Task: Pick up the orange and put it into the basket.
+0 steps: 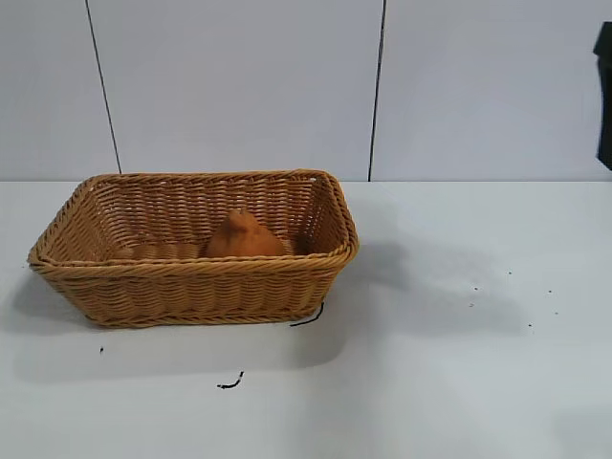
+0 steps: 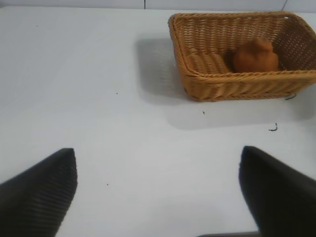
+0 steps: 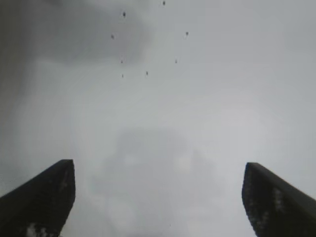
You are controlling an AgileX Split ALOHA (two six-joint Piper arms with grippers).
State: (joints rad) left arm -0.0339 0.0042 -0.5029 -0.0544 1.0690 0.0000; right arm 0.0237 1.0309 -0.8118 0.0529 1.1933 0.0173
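Note:
The orange (image 1: 242, 237), dull orange and lumpy with a bulge on top, lies inside the tan wicker basket (image 1: 191, 282) at the table's left. Both also show in the left wrist view, the orange (image 2: 256, 56) resting near the basket's (image 2: 237, 84) near wall. My left gripper (image 2: 158, 190) is open and empty over bare table, well short of the basket. My right gripper (image 3: 158, 195) is open and empty over bare table with small dark specks. Neither gripper shows in the exterior view, apart from a dark piece of arm (image 1: 603, 96) at the right edge.
The white table (image 1: 459, 382) carries two short black marks (image 1: 229, 382) in front of the basket and several tiny specks at the right. A white panelled wall stands behind.

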